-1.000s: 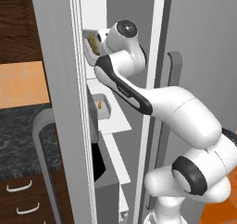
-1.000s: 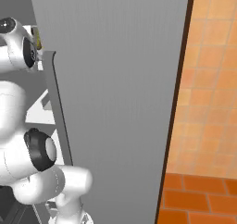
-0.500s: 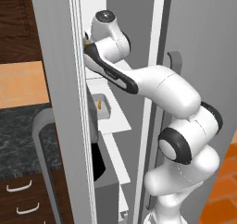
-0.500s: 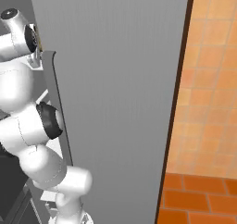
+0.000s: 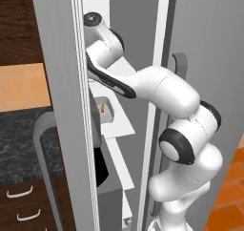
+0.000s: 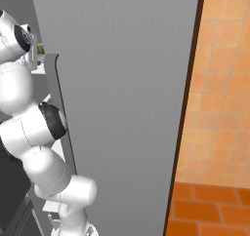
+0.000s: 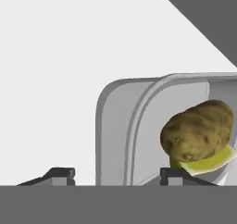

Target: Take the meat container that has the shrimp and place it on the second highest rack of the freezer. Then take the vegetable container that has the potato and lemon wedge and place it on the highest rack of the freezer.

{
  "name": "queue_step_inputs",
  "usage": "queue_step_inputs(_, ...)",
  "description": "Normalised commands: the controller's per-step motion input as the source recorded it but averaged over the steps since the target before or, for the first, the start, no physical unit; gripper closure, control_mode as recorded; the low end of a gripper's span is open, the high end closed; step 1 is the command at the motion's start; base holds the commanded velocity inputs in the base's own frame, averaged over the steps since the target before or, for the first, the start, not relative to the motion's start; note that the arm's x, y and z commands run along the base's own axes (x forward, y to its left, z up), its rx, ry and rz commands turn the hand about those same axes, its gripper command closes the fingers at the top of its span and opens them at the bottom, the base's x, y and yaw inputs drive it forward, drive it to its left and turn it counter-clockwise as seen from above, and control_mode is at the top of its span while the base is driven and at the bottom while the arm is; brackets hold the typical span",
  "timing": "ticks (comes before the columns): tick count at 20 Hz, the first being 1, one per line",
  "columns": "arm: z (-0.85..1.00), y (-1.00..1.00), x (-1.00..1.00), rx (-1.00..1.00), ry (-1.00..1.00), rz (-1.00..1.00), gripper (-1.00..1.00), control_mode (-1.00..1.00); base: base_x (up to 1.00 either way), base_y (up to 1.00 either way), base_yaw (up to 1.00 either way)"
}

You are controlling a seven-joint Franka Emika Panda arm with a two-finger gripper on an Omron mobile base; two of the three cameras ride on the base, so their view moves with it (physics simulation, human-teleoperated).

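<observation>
In the hand view the vegetable container [image 7: 139,126], pale grey with rounded corners, rests on a flat white shelf, the highest rack [image 7: 55,79]. The potato [image 7: 199,130] and the yellow lemon wedge [image 7: 213,160] lie inside it. My gripper [image 7: 115,176] is open, its fingertips [image 7: 60,174] spread to either side of the container's near rim and the left one clear of it. In the left base view the arm reaches into the top of the freezer [image 5: 119,44]. One shelf down, on the second highest rack [image 5: 121,127], sits the meat container [image 5: 106,113] with the orange shrimp [image 5: 102,109].
The open freezer door [image 5: 62,106] with its curved handle [image 5: 45,144] stands at the left, hiding the hand. The other grey fridge door [image 6: 127,108] walls off the right. A dark counter [image 5: 19,139] with drawers [image 5: 19,201] lies lower left. Orange floor tiles [image 6: 219,132] are to the right.
The arm has pushed higher and deeper into the freezer top. The jaws have spread apart and let go of the vegetable container, which now rests on the shelf.
</observation>
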Motion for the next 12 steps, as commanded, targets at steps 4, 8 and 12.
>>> queue_step_inputs(4, 0.00, -0.47, -0.51, 0.28, -0.51, -0.01, -1.00, -1.00, 0.00, 0.00, 0.00)
queue_step_inputs(8, 0.48, -0.48, -0.65, 0.39, -0.32, 0.04, -1.00, -1.00, 0.00, 0.00, 0.00)
queue_step_inputs(12, 0.38, -0.23, -1.00, 0.19, -0.38, 0.04, -1.00, -1.00, 0.00, 0.00, 0.00)
